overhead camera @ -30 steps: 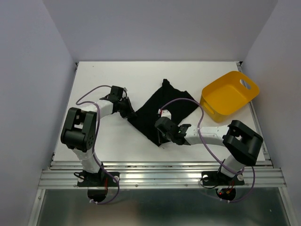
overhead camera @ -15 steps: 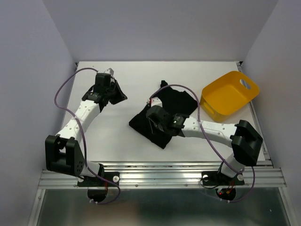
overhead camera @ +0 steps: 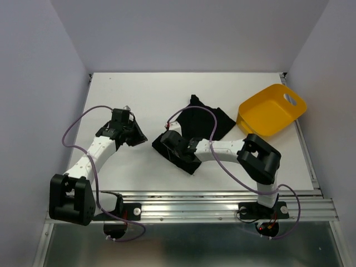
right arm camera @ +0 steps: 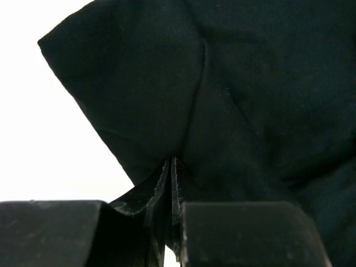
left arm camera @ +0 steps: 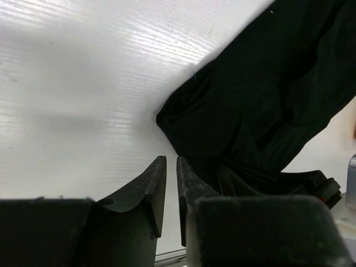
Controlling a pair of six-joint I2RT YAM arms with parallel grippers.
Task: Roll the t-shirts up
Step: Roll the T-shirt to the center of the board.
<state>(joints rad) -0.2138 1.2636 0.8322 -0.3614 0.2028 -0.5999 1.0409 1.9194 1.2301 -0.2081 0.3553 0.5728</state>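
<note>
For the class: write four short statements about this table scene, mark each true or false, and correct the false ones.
1. The t-shirt lies in the tub. False: it lies on the table, left of the tub.
2. The right gripper has its tips at the t-shirt. True.
3. The left gripper holds the t-shirt. False: it is empty, over bare table beside it.
4. The tub is yellow. True.
</note>
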